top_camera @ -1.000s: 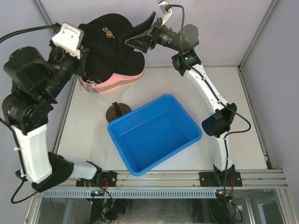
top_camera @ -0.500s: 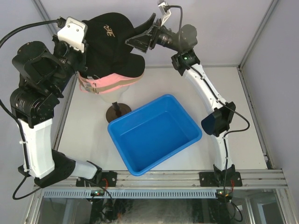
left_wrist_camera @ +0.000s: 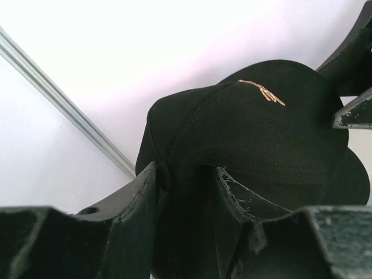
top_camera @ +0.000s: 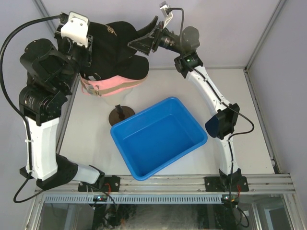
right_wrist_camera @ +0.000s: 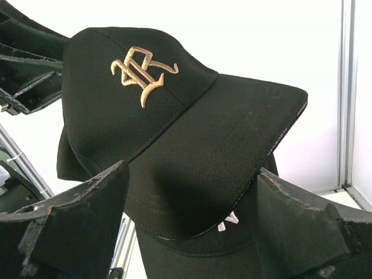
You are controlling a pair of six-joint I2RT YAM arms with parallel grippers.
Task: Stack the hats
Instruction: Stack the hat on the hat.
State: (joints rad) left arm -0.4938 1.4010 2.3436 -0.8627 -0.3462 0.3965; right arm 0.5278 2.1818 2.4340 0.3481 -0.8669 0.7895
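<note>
We count four caps on one mannequin stand [top_camera: 120,115] at far left: top black cap [top_camera: 112,45], lower black cap [top_camera: 136,71], pink cap [top_camera: 122,81], tan cap [top_camera: 108,90]. The left gripper [left_wrist_camera: 190,174] flanks the top cap's rear, and we cannot tell if it pinches, while the right gripper [right_wrist_camera: 190,174] gapes wide around its brim. One blue bin [top_camera: 124,153] sits just before the stand, with table [top_camera: 230,91] showing on its right.

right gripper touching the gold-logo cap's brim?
Cannot tell. In the right wrist view the open right gripper straddles the brim of the gold-logo black cap. Brim edges overlap the jaws, so neither contact nor gap shows plainly.
</note>
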